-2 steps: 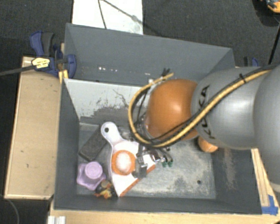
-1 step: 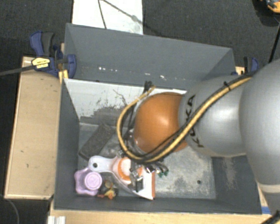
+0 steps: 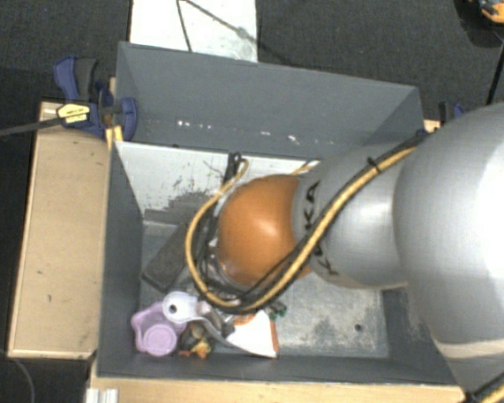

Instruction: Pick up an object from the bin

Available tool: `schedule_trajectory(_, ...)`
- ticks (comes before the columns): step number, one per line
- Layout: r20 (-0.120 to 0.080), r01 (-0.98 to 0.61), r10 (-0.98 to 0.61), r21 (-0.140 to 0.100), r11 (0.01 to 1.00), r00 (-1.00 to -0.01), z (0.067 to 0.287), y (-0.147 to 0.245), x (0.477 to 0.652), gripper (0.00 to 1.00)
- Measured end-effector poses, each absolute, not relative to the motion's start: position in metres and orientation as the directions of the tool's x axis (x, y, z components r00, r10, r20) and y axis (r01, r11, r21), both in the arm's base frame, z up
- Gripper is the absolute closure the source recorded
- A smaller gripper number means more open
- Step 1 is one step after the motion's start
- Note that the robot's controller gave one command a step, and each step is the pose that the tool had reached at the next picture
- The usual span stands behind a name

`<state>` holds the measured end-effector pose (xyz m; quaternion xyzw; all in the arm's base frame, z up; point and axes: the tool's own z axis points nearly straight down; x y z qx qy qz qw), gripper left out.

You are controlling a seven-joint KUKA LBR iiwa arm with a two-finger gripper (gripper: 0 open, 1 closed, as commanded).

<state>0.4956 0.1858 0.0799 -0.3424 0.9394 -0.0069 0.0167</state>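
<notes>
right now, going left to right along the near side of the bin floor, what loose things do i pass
purple cup → small brown thing → white and orange card

The grey metal bin [image 3: 338, 324] carries a small cluster of things near its front left corner. A lilac cup-shaped piece [image 3: 155, 337] lies closest to the corner, a white round thing [image 3: 177, 306] just behind it. A dark flat slab [image 3: 166, 263] rests by the left wall. A white-and-orange flat piece [image 3: 258, 335] lies along the front edge.
</notes>
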Motion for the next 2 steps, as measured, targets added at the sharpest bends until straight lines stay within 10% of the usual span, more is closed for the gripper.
schedule_trajectory(2,-0.026,-0.642,-0.643,-0.022,0.766,-0.766,0.083,0.1857,0.496,1.0)
